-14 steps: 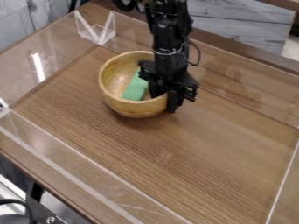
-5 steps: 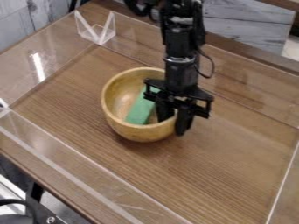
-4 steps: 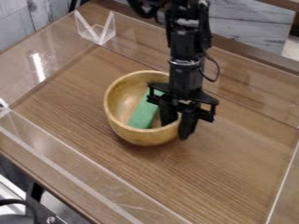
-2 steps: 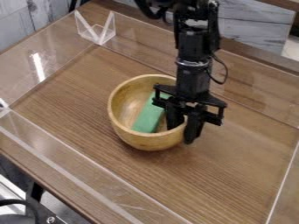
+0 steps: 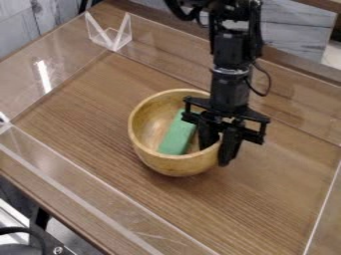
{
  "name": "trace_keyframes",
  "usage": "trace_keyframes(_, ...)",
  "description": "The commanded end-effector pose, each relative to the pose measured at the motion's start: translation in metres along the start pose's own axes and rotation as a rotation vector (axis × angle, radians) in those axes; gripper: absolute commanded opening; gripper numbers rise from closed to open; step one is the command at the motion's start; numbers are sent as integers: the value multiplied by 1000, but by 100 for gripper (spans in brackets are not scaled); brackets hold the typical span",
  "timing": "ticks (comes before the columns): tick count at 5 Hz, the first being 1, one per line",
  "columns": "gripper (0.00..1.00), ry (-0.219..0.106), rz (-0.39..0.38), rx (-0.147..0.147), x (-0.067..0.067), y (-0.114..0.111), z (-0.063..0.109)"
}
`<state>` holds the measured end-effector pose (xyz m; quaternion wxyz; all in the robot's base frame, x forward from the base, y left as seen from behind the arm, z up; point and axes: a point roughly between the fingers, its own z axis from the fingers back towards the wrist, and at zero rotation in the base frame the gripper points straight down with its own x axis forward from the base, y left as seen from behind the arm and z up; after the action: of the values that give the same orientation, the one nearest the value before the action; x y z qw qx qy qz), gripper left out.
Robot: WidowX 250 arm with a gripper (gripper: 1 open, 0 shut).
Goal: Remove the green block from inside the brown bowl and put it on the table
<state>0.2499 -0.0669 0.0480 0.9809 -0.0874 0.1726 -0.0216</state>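
The brown bowl (image 5: 158,151) stands on the table (image 5: 94,95) just right of centre. The green block (image 5: 178,134) lies tilted inside it, leaning against the right inner wall. The black gripper (image 5: 221,147) comes straight down over the bowl's right rim. One finger is inside the bowl beside the block, and the other is outside the wall. The jaws are shut on the bowl's wall rather than on the block. Between the fingers, a bit of the rim shows.
Clear acrylic walls (image 5: 80,189) run along the table's edges. A small clear angled stand (image 5: 110,32) sits at the back left. Bare wood shows in front of and to the left of the bowl.
The gripper has slid right and toward the front, and the bowl with the block in it has moved along with it. The fingers have stayed about as far apart.
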Motion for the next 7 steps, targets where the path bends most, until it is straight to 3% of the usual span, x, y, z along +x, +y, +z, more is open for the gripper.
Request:
trace_keyframes(1,0,-56,-32,-11,3,-13,22)
trace_keyframes(4,0,-100,-65,-26,3,-18,55)
trace_keyframes(7,0,-149,-98,-32,10,-11,69)
